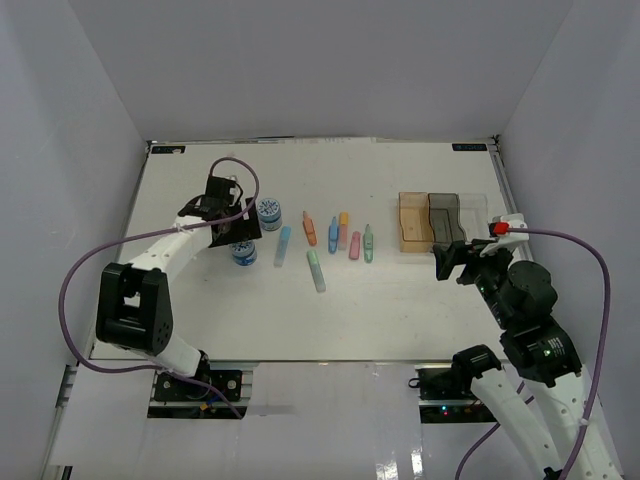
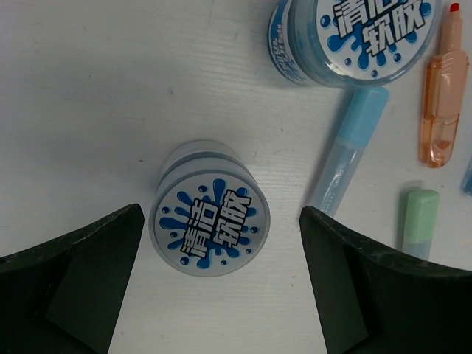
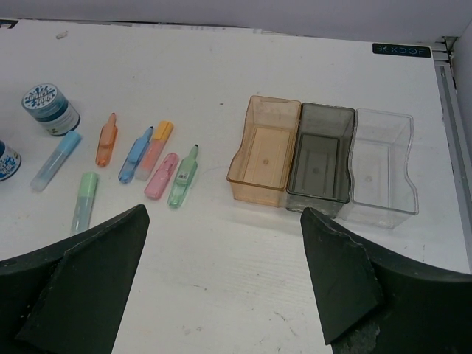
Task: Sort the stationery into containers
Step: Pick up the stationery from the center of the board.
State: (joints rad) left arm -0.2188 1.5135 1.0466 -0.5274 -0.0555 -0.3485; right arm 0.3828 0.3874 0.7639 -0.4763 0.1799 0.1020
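Two round blue-and-white tubs stand at the table's left. The nearer tub (image 1: 243,253) (image 2: 210,228) sits upright between the fingers of my left gripper (image 1: 238,233) (image 2: 221,214), which is open above it and not touching it. The second tub (image 1: 268,210) (image 2: 354,37) stands just beyond. Several marker sticks lie in a loose row mid-table: light blue (image 1: 283,245) (image 2: 346,151), orange (image 1: 309,228) (image 2: 441,103), mint (image 1: 316,270) (image 2: 420,221), blue (image 3: 136,153), pink (image 3: 161,175), green (image 3: 183,175). My right gripper (image 1: 452,262) (image 3: 225,214) is open and empty over bare table, near the bins.
Three bins stand in a row at the right: amber (image 1: 412,220) (image 3: 265,151), smoky grey (image 1: 443,220) (image 3: 318,158), clear (image 1: 475,215) (image 3: 383,166); all look empty. A peach marker (image 3: 155,147) lies beside the blue one. White walls enclose the table.
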